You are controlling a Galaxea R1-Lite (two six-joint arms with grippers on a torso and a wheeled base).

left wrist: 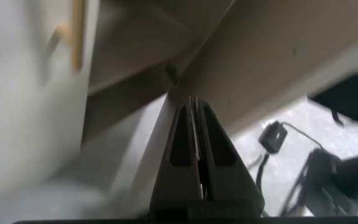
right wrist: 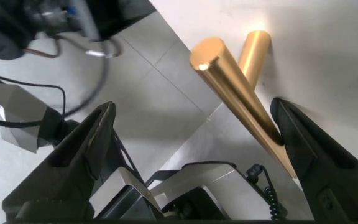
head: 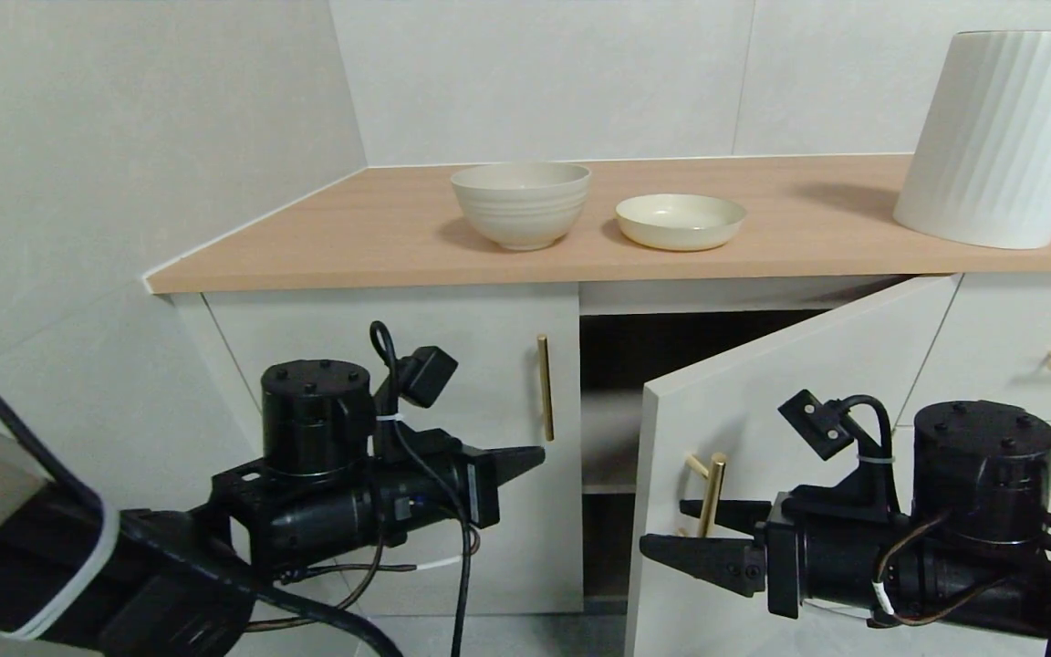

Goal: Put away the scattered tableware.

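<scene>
Right pincer (head: 676, 529), jaws apart, sits either side of door handle (head: 713, 493); left pincer (head: 525, 459) pressed together. Bowl (head: 521, 203) & dish (head: 681, 221) on table (head: 306, 246). Step: prob. opening cabinet. Next: swing door (head: 763, 401) wider, then fetch bowl.

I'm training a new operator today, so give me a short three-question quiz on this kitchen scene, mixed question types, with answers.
1. True or false: the cabinet door with the brass handle stands open.
2. The right tool is: A) shut on a bowl; B) open, with the brass handle between its fingers; C) resting on the counter.
3. Fill in: on the counter, the deep bowl stands to the robot's ____ of the shallow dish.
Key: 1 true; 2 B; 3 left.
</scene>
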